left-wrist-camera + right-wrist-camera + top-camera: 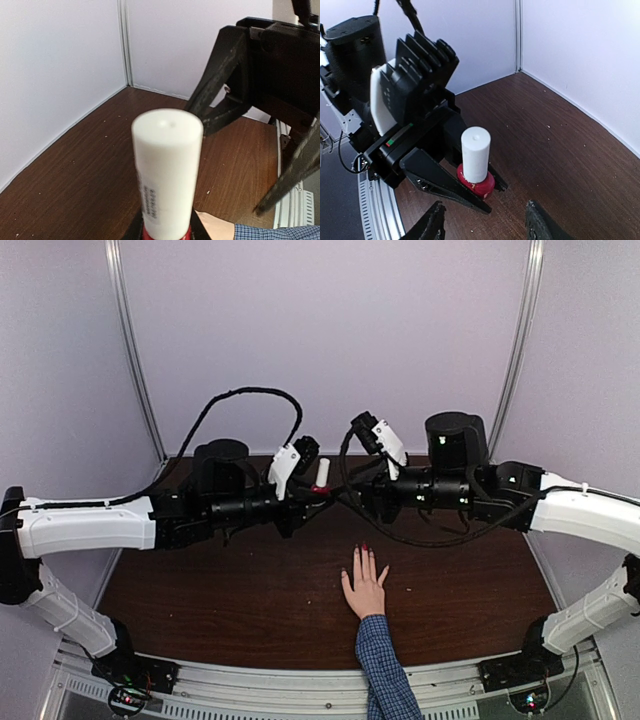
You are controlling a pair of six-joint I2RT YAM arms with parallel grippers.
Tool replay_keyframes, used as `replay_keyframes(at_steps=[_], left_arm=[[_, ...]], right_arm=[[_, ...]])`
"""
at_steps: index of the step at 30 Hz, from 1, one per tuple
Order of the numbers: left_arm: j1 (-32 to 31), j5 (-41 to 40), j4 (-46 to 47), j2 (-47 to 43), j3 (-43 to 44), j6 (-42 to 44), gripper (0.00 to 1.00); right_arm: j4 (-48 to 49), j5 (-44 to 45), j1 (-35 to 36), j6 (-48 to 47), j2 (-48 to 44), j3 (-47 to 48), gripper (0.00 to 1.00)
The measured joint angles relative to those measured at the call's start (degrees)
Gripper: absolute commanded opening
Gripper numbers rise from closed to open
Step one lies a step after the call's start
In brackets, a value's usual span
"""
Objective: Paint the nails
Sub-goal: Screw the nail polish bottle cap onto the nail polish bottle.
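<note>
Closest to my left wrist view is the white cap [167, 170] of the red polish bottle [476, 184], which my left gripper [470, 192] clamps at its base, held above the brown table [250, 595]. My right gripper [485, 222] faces it with jaws spread, gripping nothing. The hand [365, 588] lies flat near the table's front edge, its nails [364, 547] dark red, below and apart from both grippers.
</note>
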Motion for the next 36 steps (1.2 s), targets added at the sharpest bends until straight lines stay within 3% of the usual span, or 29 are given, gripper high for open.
replay_keyframes(at_steps=[9,17,24,30,36], left_arm=[[0.81,23.96,0.96,-1.44,-0.66,1.7,0.0],[0.81,41.4,2.36,0.31,-0.02,2.08,0.0],[0.79,46.9,3.54,1.68,0.44,1.4,0.0],[0.7,48.28,4.04,1.7,0.44,1.07,0.0],[0.68,46.84,4.09,1.55,0.39,1.07,0.0]], right_arm=[[0.15,-15.78,-0.74,-5.57,-4.37,-0.83,0.51],[-0.79,-28.02,-0.74,-8.17,-4.5,-0.72,0.35],[-0.92,-34.23,-0.31,-8.66,-2.84,0.63,0.21],[-1.11,-35.93,-0.31,-8.5,-1.81,1.09,0.02],[-1.14,-35.69,-0.33,-9.07,-1.81,1.16,0.0]])
